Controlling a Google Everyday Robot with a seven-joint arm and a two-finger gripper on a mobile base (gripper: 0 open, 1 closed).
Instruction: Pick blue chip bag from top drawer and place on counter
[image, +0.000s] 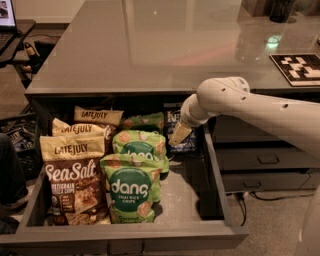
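Inside top drawer (150, 235), claw (179, 135) at blue chip bag (173, 120), grip unclear, dang bags (131, 187), Late July bags (72, 150)

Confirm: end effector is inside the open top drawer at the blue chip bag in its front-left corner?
Not quite. The camera view shows the end effector inside the open top drawer at the blue chip bag, but in its back-right corner, not front-left.

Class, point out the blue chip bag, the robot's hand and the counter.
blue chip bag (173, 119), camera view, lettered upper corner.
hand (176, 139), camera view, pale tip inside the top drawer (175, 239), at the bag.
counter (150, 45), camera view, bare glossy surface.
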